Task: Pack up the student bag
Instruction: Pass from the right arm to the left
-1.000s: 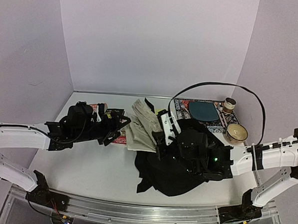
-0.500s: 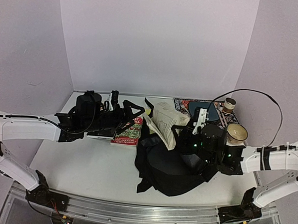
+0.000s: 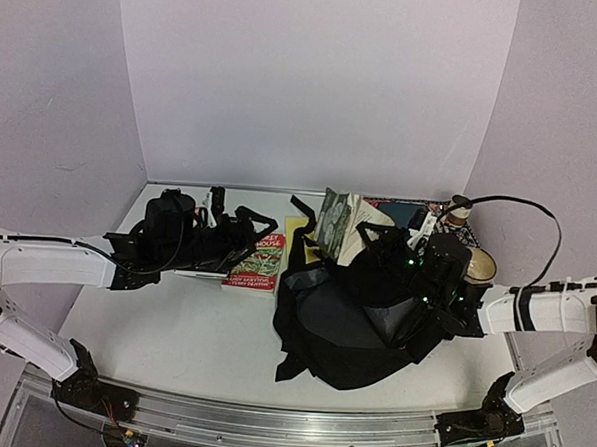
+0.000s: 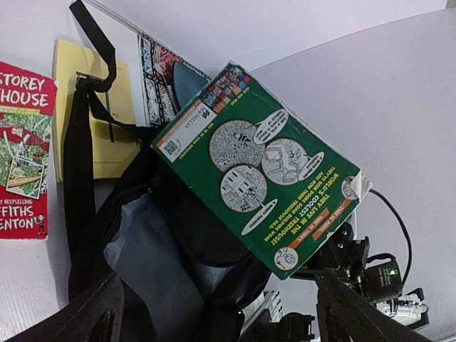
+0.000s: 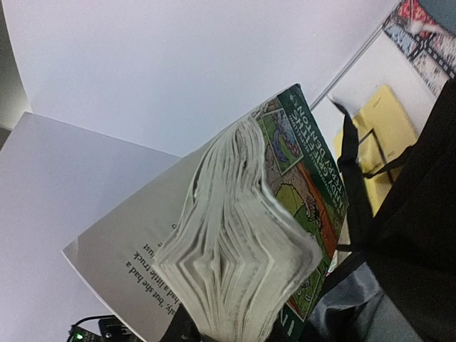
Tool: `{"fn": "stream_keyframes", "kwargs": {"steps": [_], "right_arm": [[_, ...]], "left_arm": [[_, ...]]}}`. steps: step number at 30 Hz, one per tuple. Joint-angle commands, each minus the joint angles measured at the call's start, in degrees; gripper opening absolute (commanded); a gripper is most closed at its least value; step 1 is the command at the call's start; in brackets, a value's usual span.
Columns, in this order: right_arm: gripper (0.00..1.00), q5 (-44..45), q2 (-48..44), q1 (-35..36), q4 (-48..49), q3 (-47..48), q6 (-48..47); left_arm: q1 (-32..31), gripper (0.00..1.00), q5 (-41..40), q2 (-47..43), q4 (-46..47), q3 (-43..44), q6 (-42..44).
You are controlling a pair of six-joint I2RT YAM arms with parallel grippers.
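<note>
Obs: right jaws closed on green book (image 3: 341, 221), pages fanning, upper centre, just above student bag (image 3: 353, 322) lying lower centre on surface (image 3: 173, 327); left jaws spread wide, empty. Suggest: lower spine-first, left holding bag's mouth apart.

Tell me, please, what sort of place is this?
Most likely a robot test booth: plain lilac walls enclose a white table, a metal rail carries robot arm bases, and staged items lie there, like the student bag and a red book.
</note>
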Motion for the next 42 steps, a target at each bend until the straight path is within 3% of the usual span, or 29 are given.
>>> {"fn": "stream_keyframes", "kwargs": {"steps": [1, 7, 16, 30, 42], "right_arm": [[0.0, -8.6, 4.3, 0.3, 19.5, 6.3, 6.6], [0.0, -13.9, 8.7, 0.3, 20.6, 12.4, 6.5], [0.0, -19.0, 12.2, 0.3, 22.0, 19.6, 7.8], [0.0, -22.7, 14.3, 0.3, 25.5, 21.4, 9.7], [0.0, -24.5, 16.4, 0.3, 28.0, 25.8, 10.8]], "left_arm": [[0.1, 0.95, 2.4, 1.7, 1.9, 3.8, -0.2], [0.0, 0.96, 4.1, 3.7, 2.7, 4.7, -3.3], [-0.1, 0.99, 0.0, 2.4, 5.0, 1.3, -7.9], [0.0, 0.99, -8.6, 0.6, 27.4, -7.8, -12.1], [-0.1, 0.99, -7.8, 6.2, 35.6, -9.0, -19.0]]}}
